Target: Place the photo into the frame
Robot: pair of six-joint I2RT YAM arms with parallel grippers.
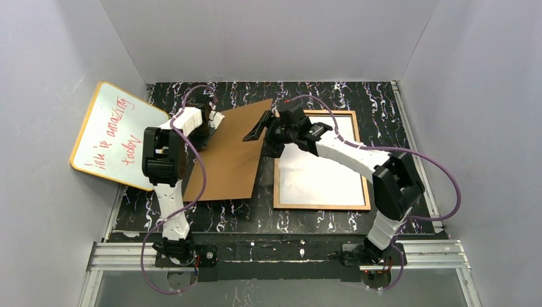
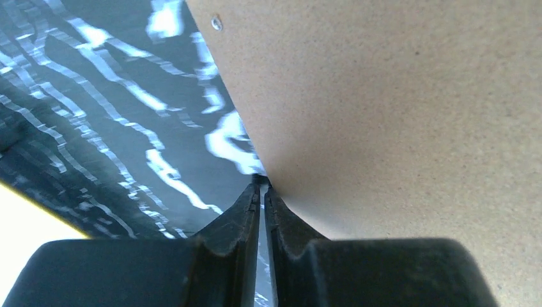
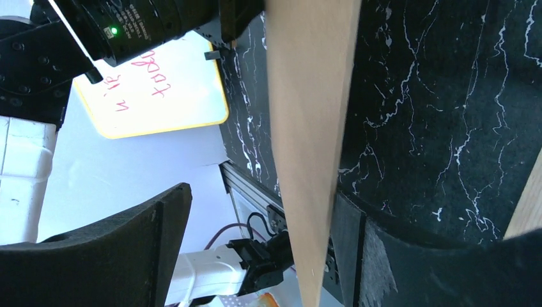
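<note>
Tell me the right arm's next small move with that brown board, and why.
Probably close the right gripper on the brown board. The board stands edge-on between its wide-open jaws, near one finger but not clamped, while the left gripper looks pinched shut at the board's other edge. A second grip should steady the board before it goes anywhere.

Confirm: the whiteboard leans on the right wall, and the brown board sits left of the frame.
Not right: the whiteboard leans on the left wall, per the top external view. The brown board does sit left of the frame.
</note>
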